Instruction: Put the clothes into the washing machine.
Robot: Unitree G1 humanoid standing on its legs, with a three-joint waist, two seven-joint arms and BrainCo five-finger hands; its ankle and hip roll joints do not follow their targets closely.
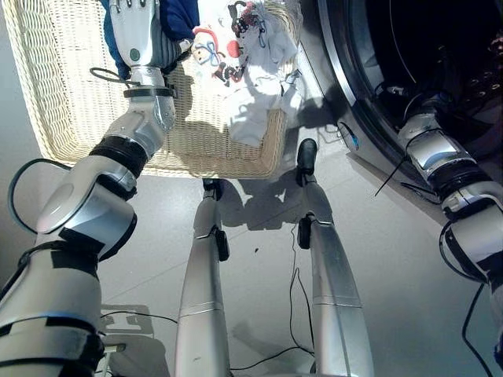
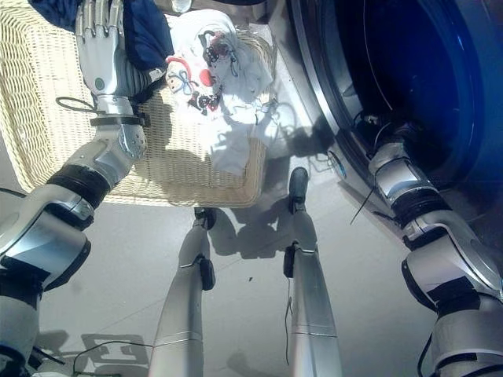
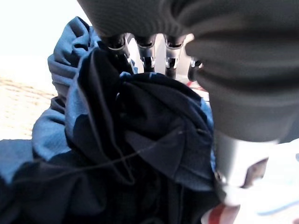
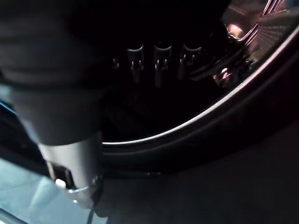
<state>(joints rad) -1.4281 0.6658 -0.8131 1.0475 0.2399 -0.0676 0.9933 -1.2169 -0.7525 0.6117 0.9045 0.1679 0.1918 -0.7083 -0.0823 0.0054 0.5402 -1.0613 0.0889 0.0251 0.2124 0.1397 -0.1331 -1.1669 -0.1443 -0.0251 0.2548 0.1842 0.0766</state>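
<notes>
Over the wicker basket (image 1: 71, 94) on the floor, the left hand (image 2: 100, 47) lies with fingers straight on a dark blue garment (image 3: 140, 140), beside a white printed garment (image 2: 224, 86). Inside the washing machine (image 2: 377, 71), the right hand (image 4: 156, 60) reaches; its fingers are spread.
</notes>
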